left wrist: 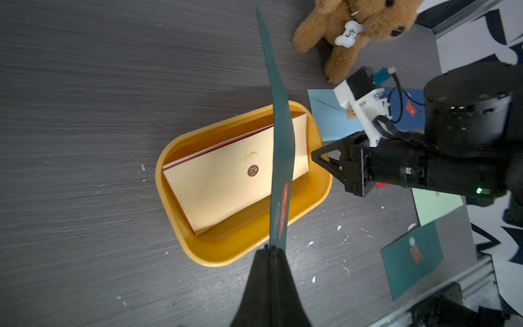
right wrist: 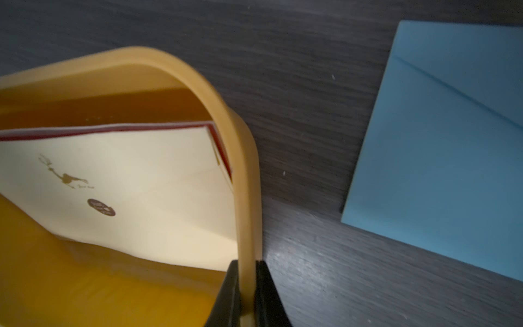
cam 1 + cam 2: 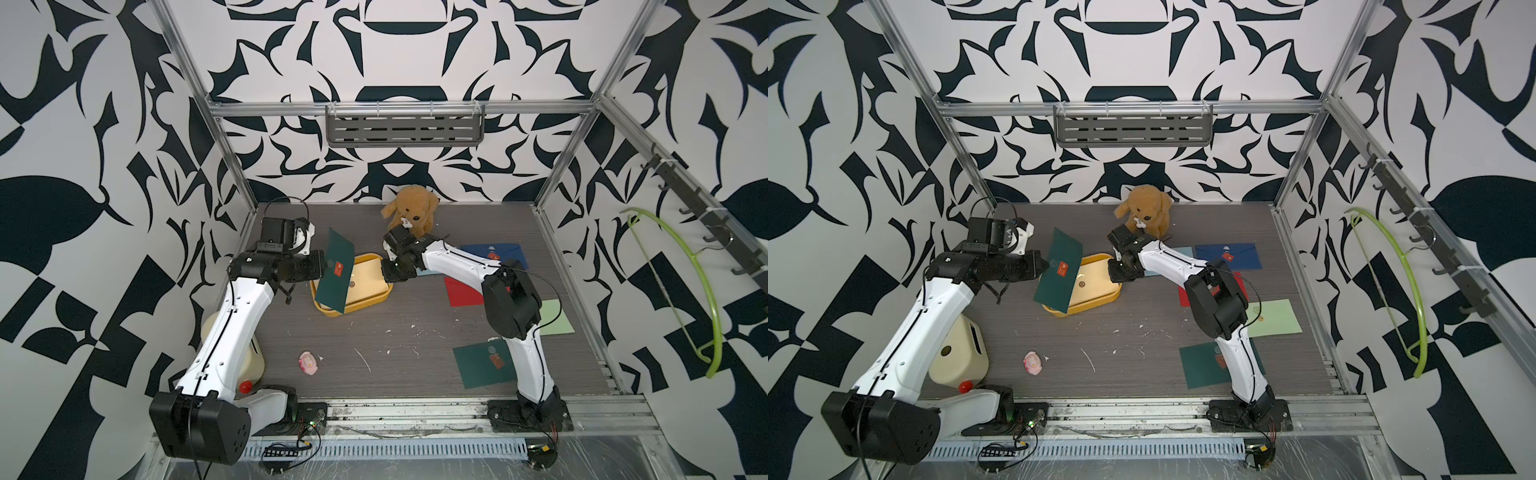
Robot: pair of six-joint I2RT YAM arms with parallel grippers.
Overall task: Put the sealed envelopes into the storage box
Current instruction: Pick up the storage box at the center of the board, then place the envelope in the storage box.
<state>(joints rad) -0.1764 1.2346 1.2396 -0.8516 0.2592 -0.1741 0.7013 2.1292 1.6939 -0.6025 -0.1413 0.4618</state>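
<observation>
My left gripper (image 1: 270,249) is shut on the edge of a dark green envelope (image 3: 336,270), which stands on edge, tilted, above the near-left part of the yellow storage box (image 3: 365,307). A yellow envelope (image 1: 226,184) lies slanted in the box on top of a red-edged one. My right gripper (image 2: 248,264) is shut on the box's right rim (image 2: 249,198), one finger inside and one outside. On the table to the right lie more sealed envelopes: light blue (image 2: 438,141), navy (image 3: 498,251), red (image 3: 461,293), pale green (image 3: 557,318) and another dark green (image 3: 484,365).
A brown plush dog (image 3: 411,210) sits at the back wall behind the right gripper. A cream rounded box (image 3: 959,353) and a red ball (image 3: 966,386) are under the left arm. A small pink toy (image 3: 308,363) lies front left. A green hanger (image 3: 698,291) hangs on the right wall.
</observation>
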